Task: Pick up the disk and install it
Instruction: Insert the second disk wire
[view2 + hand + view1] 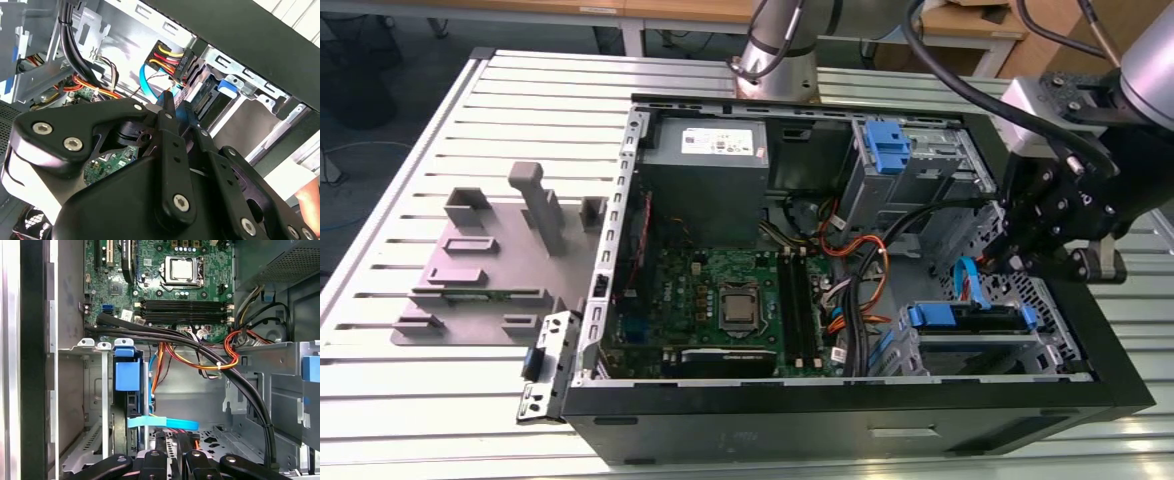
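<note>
The disk (967, 318) sits in the lower drive cage at the exterior view's right of the open computer case. Its blue carrier front faces the motherboard, and the cage hides most of the drive body. The same blue carrier end (125, 375) appears edge-on in the cage in the first wrist view, and one of its blue tabs (226, 87) shows in the second wrist view. My gripper (1041, 262) hangs inside the case just above and to the right of the cage. A light blue data cable (161, 422) crosses close in front of the gripper (171, 442), whose tip (182, 117) shows black behind it.
A motherboard (734, 300) fills the case floor, with a grey power supply (707, 150) at the back. A blue bracket (887, 148) sits in the upper bay. Black, orange and red cable bundles (200, 352) run past the cage. A grey fixture plate (494, 260) lies left of the case.
</note>
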Controlling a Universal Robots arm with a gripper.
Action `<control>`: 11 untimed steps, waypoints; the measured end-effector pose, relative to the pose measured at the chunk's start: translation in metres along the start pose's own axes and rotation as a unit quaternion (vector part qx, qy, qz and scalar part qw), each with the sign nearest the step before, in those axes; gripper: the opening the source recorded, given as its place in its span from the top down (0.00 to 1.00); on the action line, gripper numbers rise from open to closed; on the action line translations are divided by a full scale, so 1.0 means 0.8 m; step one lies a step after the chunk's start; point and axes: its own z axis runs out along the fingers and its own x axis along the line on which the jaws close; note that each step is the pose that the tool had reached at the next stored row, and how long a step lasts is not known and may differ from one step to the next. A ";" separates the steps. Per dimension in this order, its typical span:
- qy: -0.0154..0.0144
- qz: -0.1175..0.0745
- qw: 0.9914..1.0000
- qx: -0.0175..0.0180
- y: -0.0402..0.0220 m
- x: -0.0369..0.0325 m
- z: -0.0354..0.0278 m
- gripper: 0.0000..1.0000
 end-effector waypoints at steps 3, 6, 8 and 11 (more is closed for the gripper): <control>0.000 0.000 1.000 0.000 -0.0021 -0.0013 0.0004 0.77; 0.000 0.001 1.000 0.000 -0.0034 -0.0029 0.0005 0.77; 0.000 0.001 1.000 0.000 -0.0035 -0.0034 0.0006 0.77; 0.000 0.000 1.000 0.000 -0.0035 -0.0034 0.0007 0.77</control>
